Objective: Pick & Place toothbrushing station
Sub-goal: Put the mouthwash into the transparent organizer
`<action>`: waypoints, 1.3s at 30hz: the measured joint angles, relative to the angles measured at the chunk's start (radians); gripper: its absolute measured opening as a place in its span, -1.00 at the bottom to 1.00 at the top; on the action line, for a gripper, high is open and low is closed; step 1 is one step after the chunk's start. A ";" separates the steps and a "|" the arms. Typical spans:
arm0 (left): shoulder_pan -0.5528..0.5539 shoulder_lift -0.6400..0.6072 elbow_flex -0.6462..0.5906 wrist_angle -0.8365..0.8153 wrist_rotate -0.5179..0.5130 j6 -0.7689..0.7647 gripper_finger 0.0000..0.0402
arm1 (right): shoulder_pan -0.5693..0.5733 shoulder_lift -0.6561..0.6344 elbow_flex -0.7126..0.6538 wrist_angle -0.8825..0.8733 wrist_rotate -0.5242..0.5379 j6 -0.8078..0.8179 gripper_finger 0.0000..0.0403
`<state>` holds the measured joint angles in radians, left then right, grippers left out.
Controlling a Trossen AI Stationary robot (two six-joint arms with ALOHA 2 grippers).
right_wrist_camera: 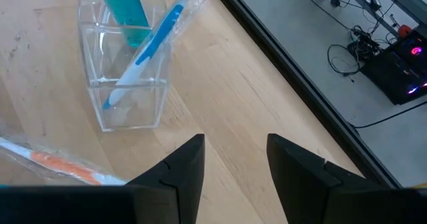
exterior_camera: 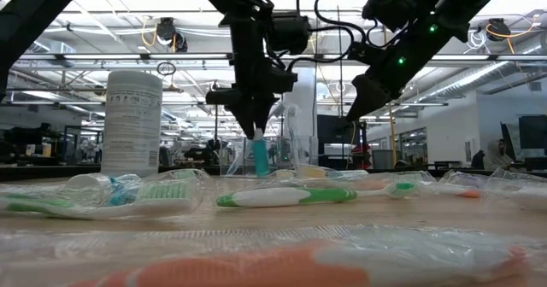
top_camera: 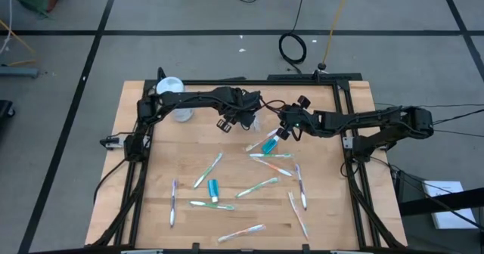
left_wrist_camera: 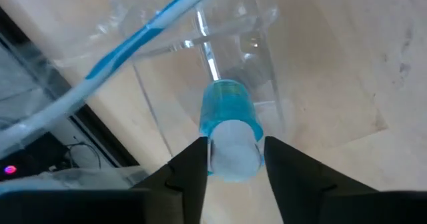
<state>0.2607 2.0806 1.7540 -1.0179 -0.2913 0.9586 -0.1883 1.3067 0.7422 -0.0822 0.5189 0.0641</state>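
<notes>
I see my left gripper (left_wrist_camera: 233, 159) above the small clear plastic cup (right_wrist_camera: 127, 84), its fingers just apart either side of the blue toothpaste tube (left_wrist_camera: 230, 127) standing in it beside a blue-and-white toothbrush (right_wrist_camera: 150, 44). My right gripper (right_wrist_camera: 233, 161) hovers nearby, spread and empty, over the wooden table (right_wrist_camera: 220, 104).

- The toothpaste tube (left_wrist_camera: 229, 129) sits between the left hand (left_wrist_camera: 233, 159) fingers; contact can't be told.
- A blurred toothbrush (exterior_camera: 256, 266) fills the low view's foreground, bristles unreadable.
- In the high view, the clear cup (top_camera: 255, 123) is mostly lost under the left arm.
- An orange-handled toothbrush (right_wrist_camera: 50, 161) is cut off by the right wrist picture's edge.
- The white-blue container (exterior_camera: 132, 122) carries print too small to read.
</notes>
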 joint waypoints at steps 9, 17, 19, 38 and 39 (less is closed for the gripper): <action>-0.003 -0.007 0.000 0.066 -0.008 -0.017 -0.14 | 0.000 0.000 0.000 0.000 0.000 -0.001 -0.23; -0.009 -0.010 0.000 0.080 -0.049 -0.030 -0.24 | 0.000 0.000 0.000 0.000 0.000 -0.001 -0.23; -0.013 -0.022 0.000 0.080 -0.075 -0.034 -0.26 | 0.000 0.000 0.000 -0.001 0.000 -0.001 -0.23; 0.084 -0.168 -0.156 0.352 0.395 -0.401 -0.35 | 0.002 -0.020 0.000 -0.009 -0.105 -0.006 -0.23; 0.084 -0.168 -0.181 0.370 0.394 -0.400 -0.35 | 0.002 -0.021 0.000 -0.008 -0.105 -0.006 -0.23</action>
<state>0.3447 1.9129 1.5732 -0.6481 0.1029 0.5586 -0.1860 1.2861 0.7422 -0.0907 0.4138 0.0582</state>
